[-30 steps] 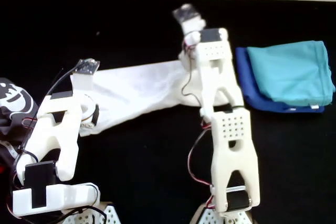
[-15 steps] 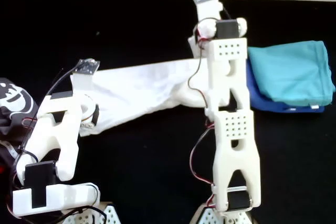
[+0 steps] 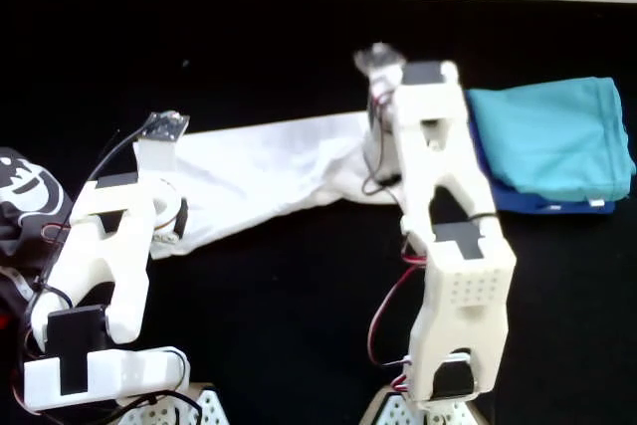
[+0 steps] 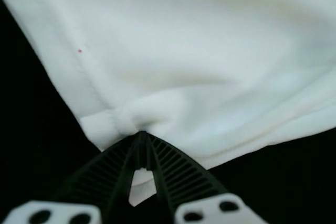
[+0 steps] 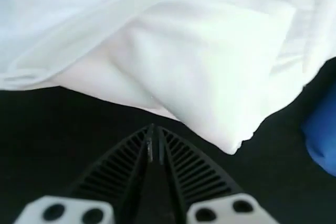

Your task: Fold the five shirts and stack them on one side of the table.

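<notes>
A white shirt [image 3: 269,171] lies stretched across the black table from left to middle. My left gripper [image 4: 140,134] is shut on a bunched fold at the hem of the white shirt [image 4: 199,51], at its left end. The right gripper [image 5: 154,128] is shut with nothing in it, its tips over bare table just short of the folded right edge of the white shirt [image 5: 184,51]. In the high view the right arm [image 3: 428,136] covers that end. A folded teal shirt [image 3: 552,136] rests on a folded blue shirt [image 3: 498,191] at the right.
A crumpled black shirt with white print [image 3: 25,196] sits at the left edge beside the left arm [image 3: 109,246]. The blue shirt's corner [image 5: 323,135] lies close to the right gripper. Bare black table [image 3: 279,316] spreads in front of the white shirt.
The right arm rose toward the table's back edge, then came down again over the white shirt's right end, its lower part leaning further right. The left arm stayed still.
</notes>
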`<state>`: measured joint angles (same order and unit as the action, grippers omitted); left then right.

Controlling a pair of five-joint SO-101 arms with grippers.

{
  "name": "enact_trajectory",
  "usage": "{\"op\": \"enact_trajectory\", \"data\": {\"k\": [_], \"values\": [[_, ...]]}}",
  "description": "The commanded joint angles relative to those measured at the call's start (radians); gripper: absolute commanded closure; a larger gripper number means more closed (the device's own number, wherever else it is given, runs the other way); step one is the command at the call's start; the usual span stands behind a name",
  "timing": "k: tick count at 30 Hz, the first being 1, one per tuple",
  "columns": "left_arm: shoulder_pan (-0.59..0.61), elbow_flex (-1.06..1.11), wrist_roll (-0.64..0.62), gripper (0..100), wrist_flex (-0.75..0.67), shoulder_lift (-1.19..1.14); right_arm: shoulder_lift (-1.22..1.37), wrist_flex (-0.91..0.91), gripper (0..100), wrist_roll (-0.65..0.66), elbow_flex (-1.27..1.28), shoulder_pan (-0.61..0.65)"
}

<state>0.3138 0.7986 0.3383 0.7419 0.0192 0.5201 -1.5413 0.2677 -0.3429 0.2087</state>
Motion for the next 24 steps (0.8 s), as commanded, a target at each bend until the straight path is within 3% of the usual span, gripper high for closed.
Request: {"op": "enact_trajectory", "data": {"k": [1, 6, 13, 18, 24], "values": [[0.002, 0.002, 0.011, 99, -0.034, -0.001, -0.015, 0.113, 99.3, 0.072, 0.036, -0.054], [0.002, 0.002, 0.011, 99, -0.034, -0.001, 0.008, 0.334, 99.3, 0.143, 0.036, -0.160], [0.002, 0.002, 0.011, 99, -0.034, -0.001, -0.002, 0.349, 99.3, 0.146, 0.035, -0.179], [0.002, 0.002, 0.011, 99, -0.034, -0.001, -0.081, 0.236, 99.3, 0.141, -0.090, -0.131], [0.002, 0.002, 0.011, 99, -0.034, -0.001, -0.113, 0.008, 99.3, 0.141, -0.200, 0.074]]}}
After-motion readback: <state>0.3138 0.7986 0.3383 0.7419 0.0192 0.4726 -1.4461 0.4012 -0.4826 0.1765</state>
